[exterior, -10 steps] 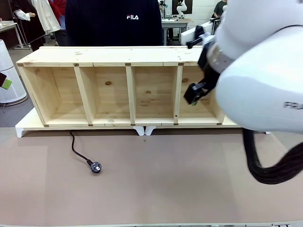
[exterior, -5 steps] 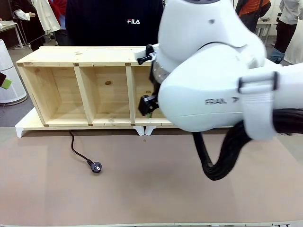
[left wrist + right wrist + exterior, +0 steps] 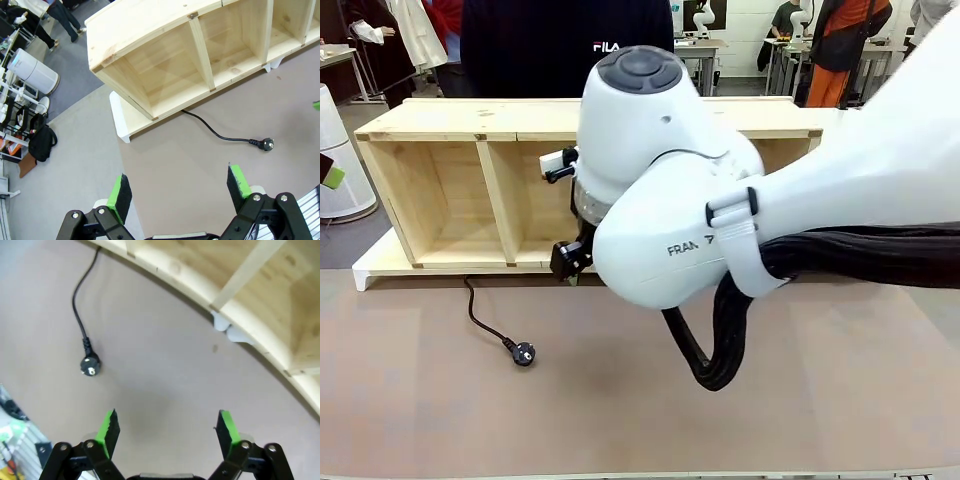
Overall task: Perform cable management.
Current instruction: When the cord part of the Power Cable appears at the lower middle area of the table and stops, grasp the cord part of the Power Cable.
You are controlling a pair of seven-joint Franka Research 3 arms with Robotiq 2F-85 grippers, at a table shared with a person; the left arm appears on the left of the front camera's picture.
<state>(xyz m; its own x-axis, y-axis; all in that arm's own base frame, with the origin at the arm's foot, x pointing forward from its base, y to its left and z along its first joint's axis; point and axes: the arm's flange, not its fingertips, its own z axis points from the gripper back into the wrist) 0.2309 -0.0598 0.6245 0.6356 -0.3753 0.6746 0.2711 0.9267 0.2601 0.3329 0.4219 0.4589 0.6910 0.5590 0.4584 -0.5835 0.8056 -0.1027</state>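
The cable (image 3: 477,318) is a thin black cord that comes out from under the wooden shelf (image 3: 450,120) and curls over the brown table to its round plug (image 3: 523,353). My right gripper (image 3: 572,264) hangs low in front of the shelf's middle compartments, to the right of the plug, mostly hidden behind its own white arm. In the right wrist view the right gripper (image 3: 167,427) is open and holds nothing, with the cable (image 3: 76,302) and plug (image 3: 90,365) up to the left. High above the table, my left gripper (image 3: 177,187) is open too, looking down on the plug (image 3: 268,144).
A person in a dark sweater (image 3: 560,45) stands behind the shelf. The shelf rests on a white base (image 3: 365,272) with white feet (image 3: 227,331). My right arm's thick black hose (image 3: 720,340) loops down over the table's middle. Bare brown table lies in front.
My right arm has swung from the shelf's right end leftwards to its middle and come lower. The cable and plug have not moved.
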